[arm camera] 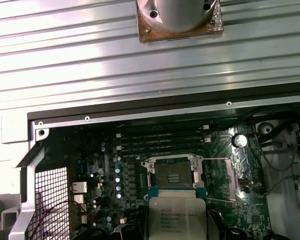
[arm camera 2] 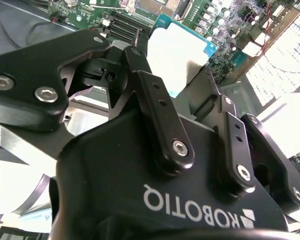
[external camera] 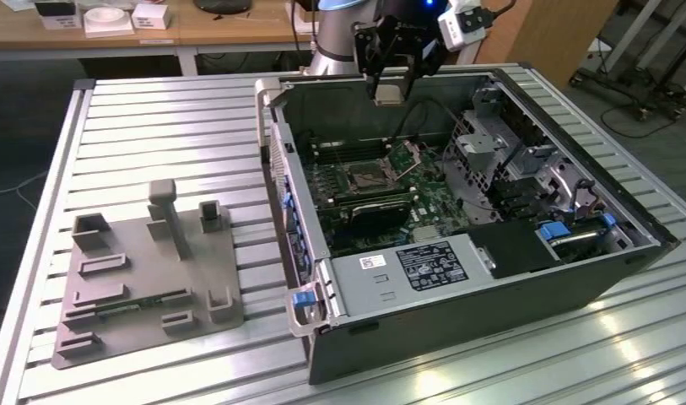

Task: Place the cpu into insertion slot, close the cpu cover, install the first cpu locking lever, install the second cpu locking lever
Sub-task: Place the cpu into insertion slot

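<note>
Exterior view: the tool (external camera: pixel 389 82) hung above the open computer case (external camera: pixel 489 337) on the slatted tabletop (external camera: pixel 163 126). It was closed on the cpu (external camera: pixel 388 94), which sat between its fingertips. The insertion slot (external camera: pixel 365 177) lay well below the tool on the green motherboard (external camera: pixel 433 207), with the cpu cover (external camera: pixel 415 153) tilted open beside it.

Second wrist view: the tool's black fingers (arm camera 2: pixel 157 107) pinched the pale cpu (arm camera 2: pixel 177 47) by opposite edges.

First wrist view: the cpu (arm camera: pixel 176 217), held flat in the tool, was apart from the insertion slot (arm camera: pixel 172 175), whose dark centre showed just past the chip's edge.
</note>
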Robot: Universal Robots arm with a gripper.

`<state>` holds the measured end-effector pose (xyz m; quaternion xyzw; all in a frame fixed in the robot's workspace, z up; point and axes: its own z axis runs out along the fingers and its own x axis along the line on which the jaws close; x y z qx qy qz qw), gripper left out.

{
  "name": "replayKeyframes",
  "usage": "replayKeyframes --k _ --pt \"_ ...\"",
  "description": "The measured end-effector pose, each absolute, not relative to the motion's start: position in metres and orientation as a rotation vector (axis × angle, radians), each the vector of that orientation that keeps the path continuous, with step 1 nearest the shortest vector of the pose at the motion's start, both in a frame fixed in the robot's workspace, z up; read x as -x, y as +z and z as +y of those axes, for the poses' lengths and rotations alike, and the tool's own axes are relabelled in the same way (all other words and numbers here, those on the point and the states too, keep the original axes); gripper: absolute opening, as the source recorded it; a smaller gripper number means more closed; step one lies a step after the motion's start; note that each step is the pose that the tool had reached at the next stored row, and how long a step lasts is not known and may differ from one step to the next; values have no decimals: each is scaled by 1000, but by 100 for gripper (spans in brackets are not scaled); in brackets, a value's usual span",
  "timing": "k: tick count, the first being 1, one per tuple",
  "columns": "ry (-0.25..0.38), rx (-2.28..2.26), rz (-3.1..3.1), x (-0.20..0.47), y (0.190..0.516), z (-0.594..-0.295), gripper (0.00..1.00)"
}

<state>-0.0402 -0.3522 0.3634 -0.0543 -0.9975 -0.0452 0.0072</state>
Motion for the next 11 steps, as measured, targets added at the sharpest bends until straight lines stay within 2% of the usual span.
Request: replayKeyframes --k 11 --pt "-142 216 -3118 40 363 -352 54"
